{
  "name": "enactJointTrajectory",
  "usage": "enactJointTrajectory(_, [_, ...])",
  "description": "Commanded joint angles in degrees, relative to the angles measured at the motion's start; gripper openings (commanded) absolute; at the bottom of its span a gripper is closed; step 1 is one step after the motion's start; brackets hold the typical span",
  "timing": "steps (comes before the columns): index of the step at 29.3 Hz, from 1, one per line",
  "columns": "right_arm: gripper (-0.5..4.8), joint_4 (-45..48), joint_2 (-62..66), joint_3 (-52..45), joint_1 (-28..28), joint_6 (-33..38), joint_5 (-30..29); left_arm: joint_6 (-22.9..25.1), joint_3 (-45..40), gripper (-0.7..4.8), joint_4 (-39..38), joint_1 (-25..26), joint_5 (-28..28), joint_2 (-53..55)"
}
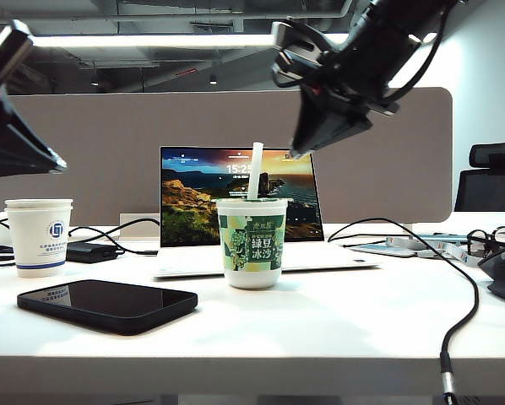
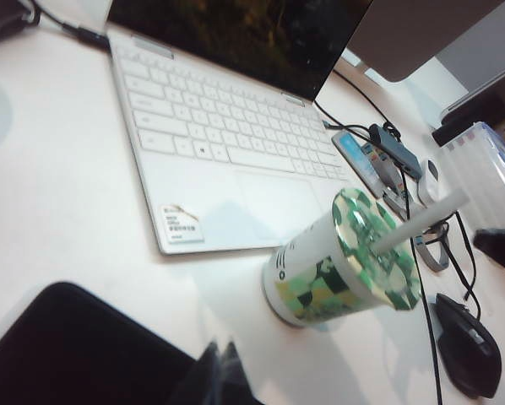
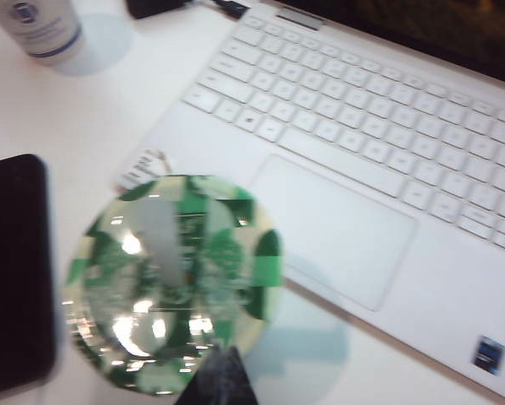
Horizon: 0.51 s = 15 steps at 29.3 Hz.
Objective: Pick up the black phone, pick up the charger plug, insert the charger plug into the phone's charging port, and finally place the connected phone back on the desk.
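The black phone point(image 1: 107, 305) lies flat, screen up, on the white desk point(image 1: 320, 329) near its front edge, to the left of a green drink cup point(image 1: 252, 241) with a white straw point(image 1: 255, 170). The left wrist view catches a corner of the phone point(image 2: 67, 354); the right wrist view shows one end of it point(image 3: 14, 270) just beside the cup's foil lid point(image 3: 175, 278). Nothing holds the phone. The charger plug point(image 1: 447, 384) sits at the desk's front right edge, ending a thin black cable point(image 1: 455, 270) that loops back across the desk. The charging port cannot be made out. The left gripper point(image 1: 54, 162) hangs above the desk's left side, over a white paper cup point(image 1: 39, 236); its jaws are closed and empty, the dark tips point(image 2: 223, 380) just showing above the phone's corner. The right gripper point(image 1: 301, 150) hovers high above the green cup, pointing down, jaws pressed together with nothing between them; its tip point(image 3: 223, 380) shows at the lid's rim. Behind the cup stands an open white laptop point(image 1: 236, 219), with a black power brick point(image 1: 90, 251) to its left, near the paper cup. Glasses point(image 1: 489, 239) and a black mouse point(image 2: 468, 346) lie to the right.
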Motion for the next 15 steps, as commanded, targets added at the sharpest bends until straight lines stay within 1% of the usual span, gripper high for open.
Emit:
enactJointTrajectory(1, [-0.04,1.4,-0.3,-0.4,-1.5,0.3,1.1,2.6,4.3,-0.06,0.6,0.0,-1.0,5.6])
enactJointTrajectory(4, [-0.05,3.4,-0.3,-2.1,-2.8,0.3,1.0,4.6,8.7,-0.06,0.6,0.0,-0.4,12.6])
enactJointTrajectory(5, [-0.05,4.1,-0.3,-2.7,-3.1,0.3,1.0,5.1,10.4,-0.06,0.6,0.0,0.7,15.5])
enactJointTrajectory(7, [-0.05,5.1,-0.3,-4.1,-3.7,0.3,0.9,5.1,13.3,-0.06,0.9,0.0,2.1,20.2])
enactJointTrajectory(12, [-0.05,8.2,-0.3,-7.7,-4.2,0.3,0.5,5.2,20.3,-0.06,1.7,0.0,8.0,31.0])
enactJointTrajectory(15, [-0.05,9.9,-0.3,-9.3,-4.3,0.3,0.9,5.1,23.8,-0.06,1.9,-0.4,9.5,35.7])
